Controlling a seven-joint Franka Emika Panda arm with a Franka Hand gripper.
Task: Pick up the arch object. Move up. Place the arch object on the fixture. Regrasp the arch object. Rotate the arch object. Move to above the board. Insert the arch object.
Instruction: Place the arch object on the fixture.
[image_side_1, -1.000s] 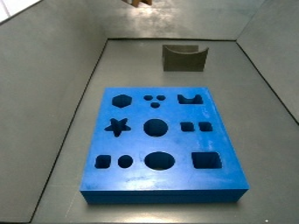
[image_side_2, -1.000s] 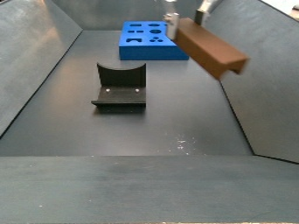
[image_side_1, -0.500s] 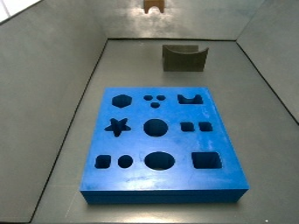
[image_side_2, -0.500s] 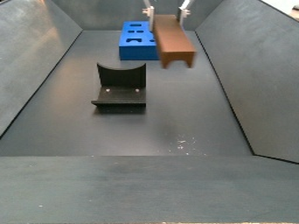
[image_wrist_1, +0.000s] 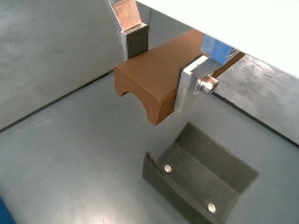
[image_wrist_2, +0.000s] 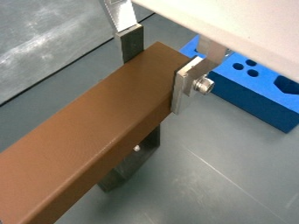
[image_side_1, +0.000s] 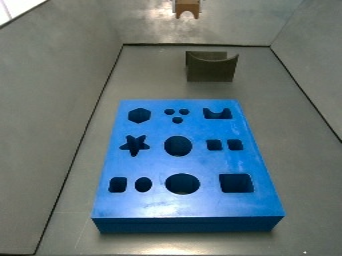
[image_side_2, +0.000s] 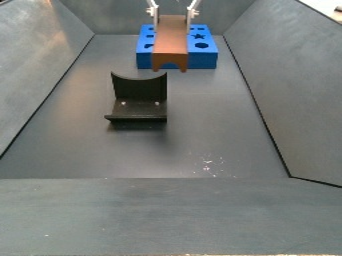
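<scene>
Above the fixture (image_side_2: 138, 98), the claw (image_wrist_2: 156, 63) grips the stiff, smooth-faced arch object (image_wrist_2: 87, 142) near one end, so it likely tips.

hand (image_side_2: 175, 14) with arch object (image_side_2: 168, 49): airborne | below: fixture (image_side_2: 138, 98) | beyond: board (image_side_2: 179, 46) | walls flank

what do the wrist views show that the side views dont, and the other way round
Only the wrist views show the grip up close: the gripper has its flat silver fingers clamped on the sides of the arch object, and the notch in the block's underside shows. Only the side views show the whole board with all its cut-outs, and that the block hangs clear of the floor. Both show the held arch object, the fixture standing empty, and part of the board.
</scene>
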